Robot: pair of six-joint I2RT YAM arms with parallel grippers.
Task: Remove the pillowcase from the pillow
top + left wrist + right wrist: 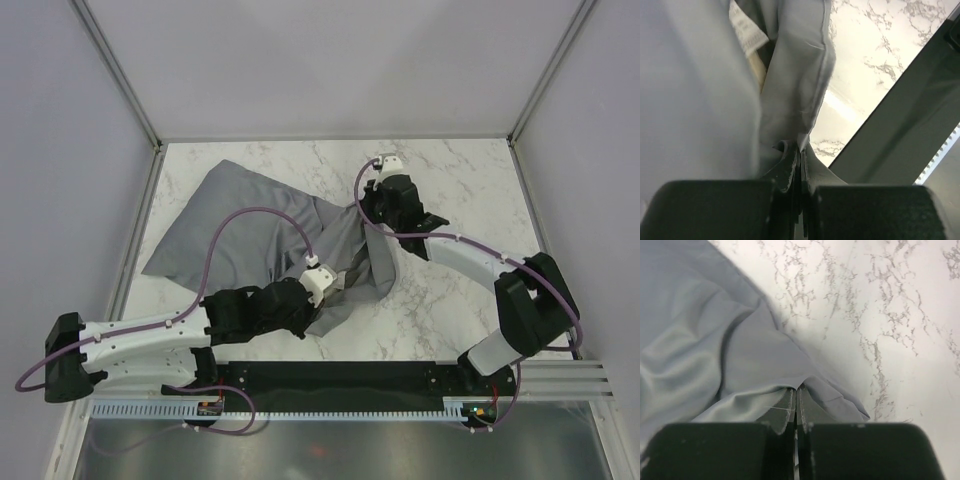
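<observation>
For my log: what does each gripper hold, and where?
Both pinch the grey pillowcase: left gripper at its hemmed edge, right gripper on an edge fold.

Our left arm [130,338] and right arm [465,258] wear white shells between bulky black joints. A purple cable [250,212] loops along each, ending at a white plug [315,268]. Our fingers [786,175] are matte black.

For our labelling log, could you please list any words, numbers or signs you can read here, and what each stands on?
Nothing is readable.
The white tag among the folds of the pillowcase: faint print, too blurred to read.
No other writing shows in any view.
</observation>
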